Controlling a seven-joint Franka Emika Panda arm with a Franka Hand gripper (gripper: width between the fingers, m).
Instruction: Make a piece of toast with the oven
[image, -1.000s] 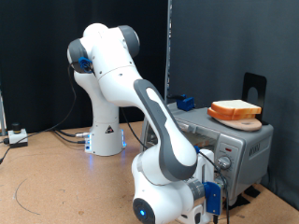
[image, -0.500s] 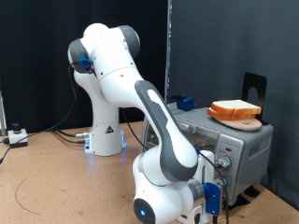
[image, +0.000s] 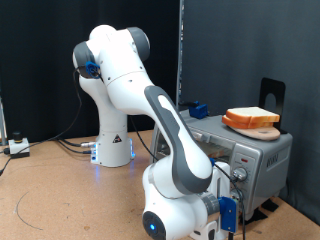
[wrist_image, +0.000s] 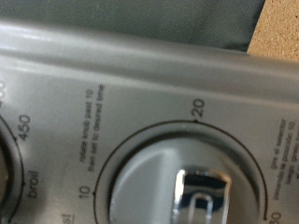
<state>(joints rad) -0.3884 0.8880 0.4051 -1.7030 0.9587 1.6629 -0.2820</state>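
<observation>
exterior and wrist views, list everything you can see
toast: 2, pale with brown crust, on a round wooden board on top of the oven
board: 1, wooden, on the oven top
oven: 1, silver-grey, exterior view's right
timer knob: 1, grey with a shiny centre, fills the wrist view, by marks 10 and 20
blue object: 1, on top of the oven
cables: dark, on the brown table by the arm's base
arm: 1, white, centre
gripper: fingers not in view, wrist camera close to the knob panel
</observation>
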